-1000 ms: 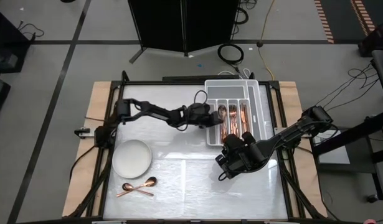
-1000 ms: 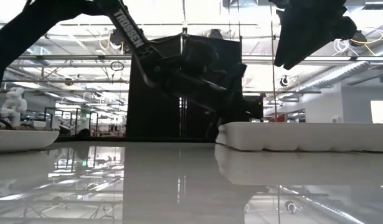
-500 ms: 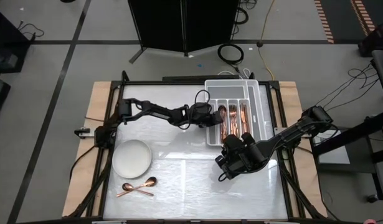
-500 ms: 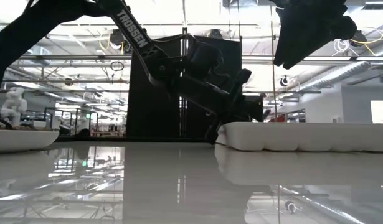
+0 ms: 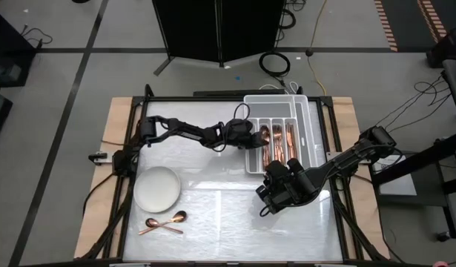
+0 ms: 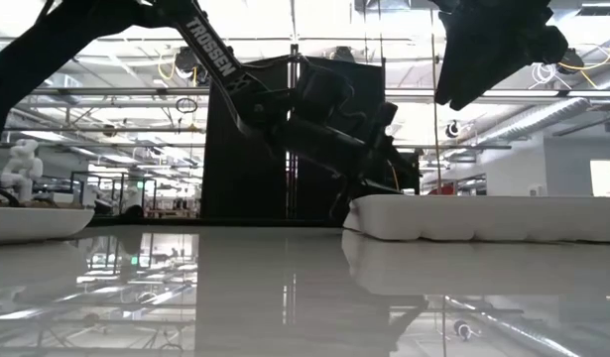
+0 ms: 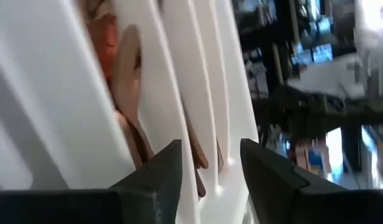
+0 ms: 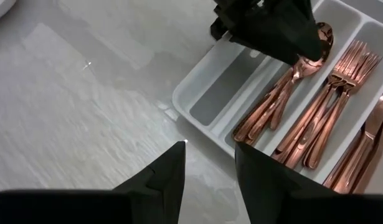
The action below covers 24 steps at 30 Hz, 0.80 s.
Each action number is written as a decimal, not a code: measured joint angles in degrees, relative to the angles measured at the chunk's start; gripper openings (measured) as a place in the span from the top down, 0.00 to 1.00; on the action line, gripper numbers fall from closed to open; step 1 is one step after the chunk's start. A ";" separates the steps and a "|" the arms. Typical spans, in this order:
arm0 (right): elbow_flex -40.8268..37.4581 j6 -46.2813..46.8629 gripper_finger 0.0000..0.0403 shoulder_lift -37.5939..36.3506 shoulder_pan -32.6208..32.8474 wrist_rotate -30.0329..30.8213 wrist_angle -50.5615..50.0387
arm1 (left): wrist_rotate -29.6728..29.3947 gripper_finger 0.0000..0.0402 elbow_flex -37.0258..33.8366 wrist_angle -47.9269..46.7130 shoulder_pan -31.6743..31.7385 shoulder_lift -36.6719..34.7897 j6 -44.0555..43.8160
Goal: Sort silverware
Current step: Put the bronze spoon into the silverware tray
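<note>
While glossy copper silverware (image 8: 316, 134) fills ribbed white tray (image 5: 311, 126) | left end effector (image 5: 251, 138) open

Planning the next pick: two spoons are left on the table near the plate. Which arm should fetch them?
Probably the left. The two spoons lie on its side beside the plate; the left gripper, open and empty, is over the tray. The right gripper hovers mid-table, also open.

white table (image 5: 228, 215), tray (image 5: 311, 133), plate (image 5: 156, 188), spoons (image 5: 162, 222)
</note>
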 joint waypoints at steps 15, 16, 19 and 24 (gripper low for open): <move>0.00 2.20 0.67 0.02 4.48 0.24 0.46 | 8.31 0.58 -0.22 -36.45 3.87 -20.03 35.65; 0.00 2.53 0.67 0.02 4.76 0.23 0.50 | 8.71 0.58 -0.22 -42.35 3.92 -22.46 39.84; 0.00 2.97 0.67 0.02 5.35 0.24 0.71 | 8.49 0.58 -0.22 -61.07 2.33 -29.95 50.54; 0.00 2.99 0.67 0.02 5.41 0.44 1.84 | -1.31 0.58 -0.22 -85.54 -7.87 -41.23 55.43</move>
